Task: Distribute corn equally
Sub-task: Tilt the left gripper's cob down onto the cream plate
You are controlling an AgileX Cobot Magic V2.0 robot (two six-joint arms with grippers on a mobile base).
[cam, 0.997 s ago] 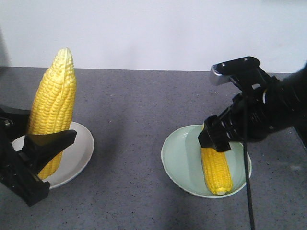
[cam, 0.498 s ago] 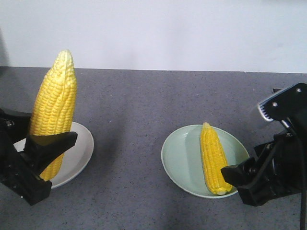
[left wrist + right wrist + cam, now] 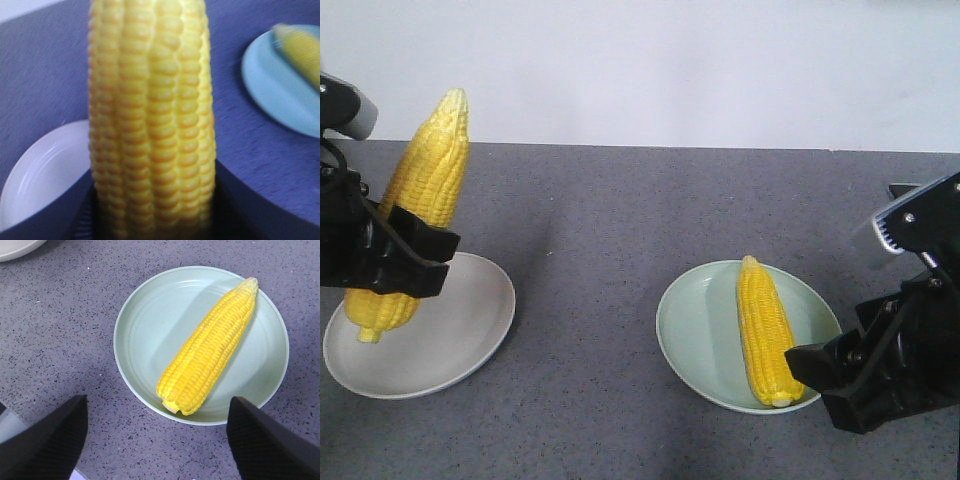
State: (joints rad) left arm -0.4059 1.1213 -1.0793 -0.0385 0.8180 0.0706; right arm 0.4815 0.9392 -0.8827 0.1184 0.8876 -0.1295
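One corn cob [image 3: 415,215] hangs tilted, tip up, above the white plate [image 3: 450,340], with my left gripper [image 3: 405,262] shut on its lower half. In the left wrist view this cob [image 3: 152,125] fills the frame between the dark fingers of the left gripper [image 3: 152,210]. A second cob [image 3: 765,330] lies flat on the green plate [image 3: 695,320]. My right gripper [image 3: 825,385] is open at the plate's near right rim, touching nothing. From the right wrist, that cob [image 3: 210,350] lies ahead of the open right gripper [image 3: 157,435], on the green plate [image 3: 150,330].
Both plates rest on a grey speckled tabletop [image 3: 610,240] with a white wall behind. The left wrist view shows the white plate [image 3: 35,175] below left and the green plate [image 3: 270,85] at upper right. A sliver of white plate [image 3: 15,247] shows from the right wrist.
My left gripper has come down a little with its cob, whose base is still off the white plate. My right gripper moved away from the cob on the green plate and drew back to the near right.
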